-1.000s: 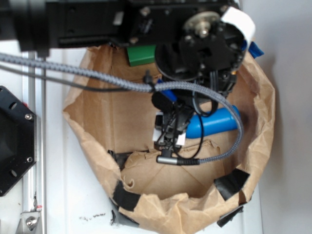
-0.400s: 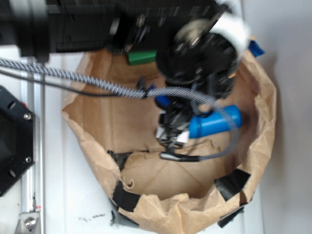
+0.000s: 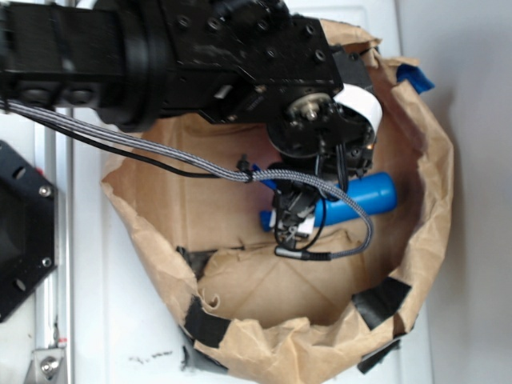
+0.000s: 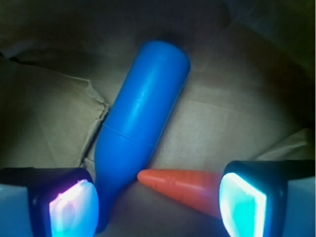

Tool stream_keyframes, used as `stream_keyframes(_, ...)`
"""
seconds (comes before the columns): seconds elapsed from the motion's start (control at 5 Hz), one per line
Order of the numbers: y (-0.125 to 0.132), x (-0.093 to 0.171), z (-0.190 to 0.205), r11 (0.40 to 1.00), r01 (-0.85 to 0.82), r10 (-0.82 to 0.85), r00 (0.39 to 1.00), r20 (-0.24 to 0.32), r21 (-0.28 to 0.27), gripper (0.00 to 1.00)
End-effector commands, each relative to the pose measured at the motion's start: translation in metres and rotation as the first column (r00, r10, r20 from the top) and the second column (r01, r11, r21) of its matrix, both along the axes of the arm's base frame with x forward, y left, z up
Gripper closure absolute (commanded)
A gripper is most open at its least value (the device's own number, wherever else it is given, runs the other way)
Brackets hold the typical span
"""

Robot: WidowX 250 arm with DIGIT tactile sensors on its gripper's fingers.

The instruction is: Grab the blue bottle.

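Spread wide, the gripper (image 4: pixel 158 205) hung low over the floor of the brown paper bag (image 3: pixel 432 208), its 2 glowing pads (image 4: pixel 74 207) sitting at 7 and 5 o'clock in my wrist view with nothing clamped between them. From the exterior view I saw the black arm (image 3: pixel 160 60) reach in from 10 o'clock, its braided grey cable (image 3: pixel 136 140) trailing across the bag's left rim and looping under the wrist.

Going left to right through the wrist view: a torn flap of brown paper (image 4: pixel 54 118) lay at 9 o'clock, its edge just beside the blue bottle (image 4: pixel 143 118). That bottle lay on its side on the bag floor, its flat base pointing toward 1 o'clock and its neck end running down toward 7 o'clock, close against the inner edge of the left pad. I could not tell whether it touched the pad. Right of it, an orange carrot (image 4: pixel 177 185) lay with its tip touching or nearly touching the bottle's lower body, its thicker end hidden behind the right pad.

Outside, the bottle's base stuck out at 3 o'clock from under the wrist, and black tape (image 3: pixel 380 300) patched the bag's rim at 5 o'clock.
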State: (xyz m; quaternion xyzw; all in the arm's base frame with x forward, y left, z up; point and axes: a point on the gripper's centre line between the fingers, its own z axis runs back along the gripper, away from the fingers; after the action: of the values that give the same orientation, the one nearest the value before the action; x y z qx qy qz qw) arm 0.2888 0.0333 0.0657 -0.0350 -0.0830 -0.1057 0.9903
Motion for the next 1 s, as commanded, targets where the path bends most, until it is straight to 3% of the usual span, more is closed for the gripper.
stream_keyframes(0.0,-0.015,0.025,0.021,0.999,-0.007,0.009,0.999,0.049,-0.032,0.00)
stream_keyframes(0.2,-0.017,0.028,0.018,0.999,-0.041,0.041,0.998,0.057,-0.009,0.00)
stream_keyframes(0.4,-0.018,0.028,0.020,0.990,-0.116,0.120,0.991,0.055,-0.080,0.00)
stream_keyframes(0.6,-0.022,0.029,0.015,0.980,-0.170,0.176,0.983,0.055,-0.105,0.00)
stream_keyframes(0.8,-0.026,0.029,0.003,0.981,-0.178,0.182,0.982,0.045,-0.082,0.00)
